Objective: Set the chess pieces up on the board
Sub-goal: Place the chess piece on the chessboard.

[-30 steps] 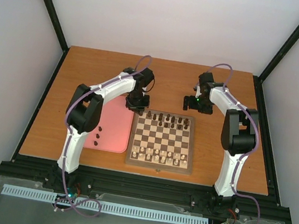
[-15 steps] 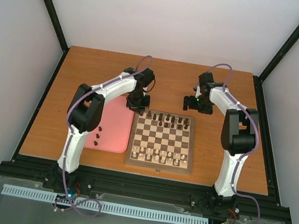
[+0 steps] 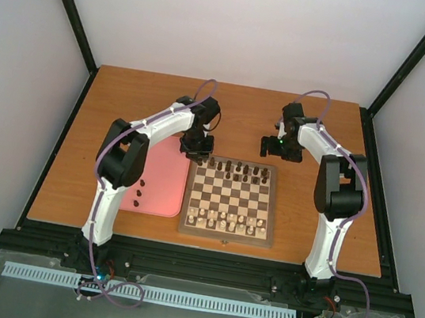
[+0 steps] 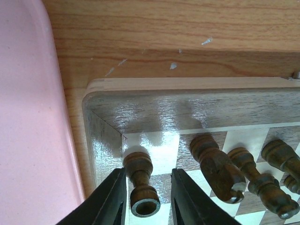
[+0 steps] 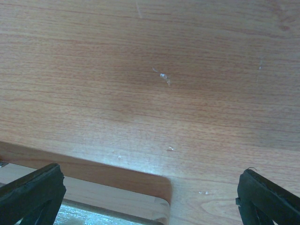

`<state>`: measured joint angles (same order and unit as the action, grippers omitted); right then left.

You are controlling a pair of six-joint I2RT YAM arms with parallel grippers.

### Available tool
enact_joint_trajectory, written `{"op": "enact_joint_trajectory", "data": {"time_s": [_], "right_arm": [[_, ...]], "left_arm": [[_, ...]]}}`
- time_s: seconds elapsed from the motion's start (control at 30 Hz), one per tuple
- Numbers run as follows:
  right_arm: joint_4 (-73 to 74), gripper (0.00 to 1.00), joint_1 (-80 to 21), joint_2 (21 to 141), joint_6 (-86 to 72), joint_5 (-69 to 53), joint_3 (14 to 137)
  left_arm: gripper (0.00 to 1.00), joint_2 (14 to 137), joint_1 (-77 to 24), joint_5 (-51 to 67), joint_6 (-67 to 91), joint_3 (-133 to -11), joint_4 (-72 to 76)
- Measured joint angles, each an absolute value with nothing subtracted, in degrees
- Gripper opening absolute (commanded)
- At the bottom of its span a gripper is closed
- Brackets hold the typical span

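The square wooden chessboard with light and dark checkered squares [image 3: 230, 199] lay flat toward the near middle of the scene. Tiny dark brown chess pieces [image 3: 237, 168] stood upright along its far rows. One of them, a dark rook [image 4: 139, 180], stood on the far-left corner square. Three more dark pieces [image 3: 139, 193] lay off the chessboard to its left.

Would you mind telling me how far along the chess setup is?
Done: most dark pieces line the far rows of the board. In hand: a rook stands on the far-left corner square between the parted fingers of the left gripper. Left: three dark pieces on the pink tray.
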<state>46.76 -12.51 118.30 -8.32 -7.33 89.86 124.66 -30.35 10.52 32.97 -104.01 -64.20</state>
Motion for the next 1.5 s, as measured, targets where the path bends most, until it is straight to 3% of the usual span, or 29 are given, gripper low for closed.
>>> {"op": "enact_joint_trajectory", "data": {"time_s": [1.5], "right_arm": [[46.8,1.0,-12.5,118.3,-8.3,-7.6,89.9]], "left_arm": [[0.34,123.4,-30.4,11.5,32.9,-104.0,-63.5]]}}
